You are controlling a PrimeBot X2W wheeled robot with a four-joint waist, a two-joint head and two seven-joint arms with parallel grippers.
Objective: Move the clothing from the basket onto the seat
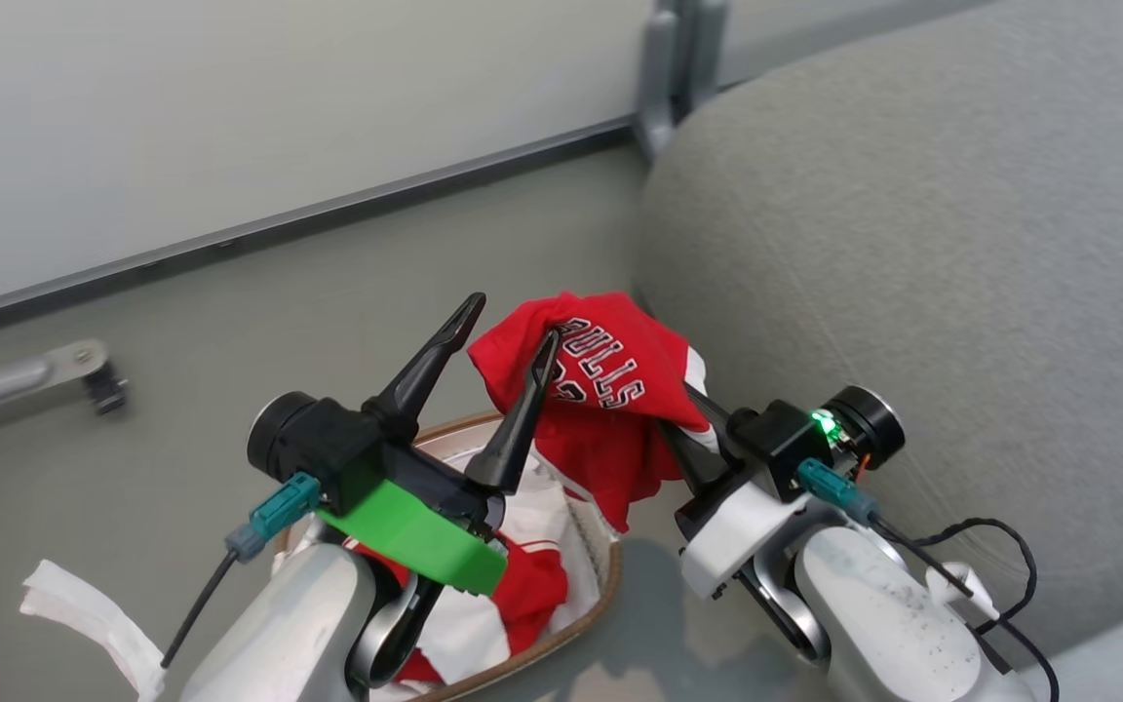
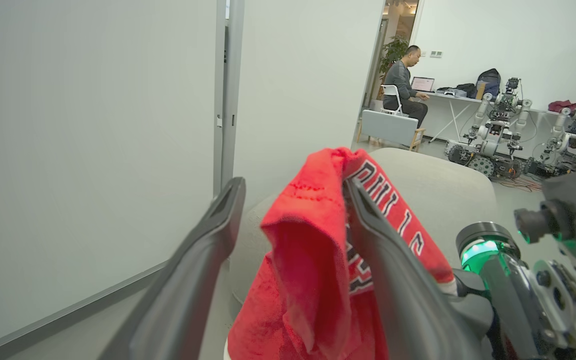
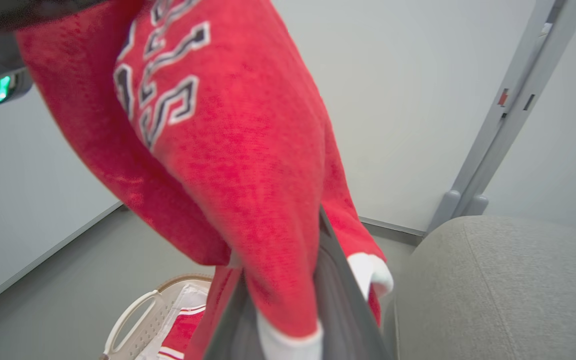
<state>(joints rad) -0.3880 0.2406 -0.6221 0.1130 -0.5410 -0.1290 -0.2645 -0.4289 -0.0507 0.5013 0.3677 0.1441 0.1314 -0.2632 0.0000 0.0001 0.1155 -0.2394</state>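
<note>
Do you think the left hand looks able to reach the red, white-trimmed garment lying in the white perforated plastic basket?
Probably yes: the left hand is open above the basket, and the garment lies uncovered below; the lifted red lettered jersey hangs beside one finger.

This is a robotics lab with an office corner. Beyond the grey sofa [image 1: 912, 244], a wheeled robot [image 2: 493, 130] and a second robot [image 2: 573, 132] stand parked on the floor, with cables [image 2: 518, 184] lying beside them. Behind them a person [image 2: 404, 80] sits on a white chair [image 2: 390, 92] at a long white desk [image 2: 460, 100] that carries an open laptop [image 2: 423, 83] and a backpack [image 2: 489, 80]. Plain white partition panels [image 2: 93, 150] joined by a metal post [image 2: 228, 100] wall off the work area, the floor [image 1: 279, 322] is bare grey, and a potted plant [image 2: 393, 52] stands behind the person.
</note>
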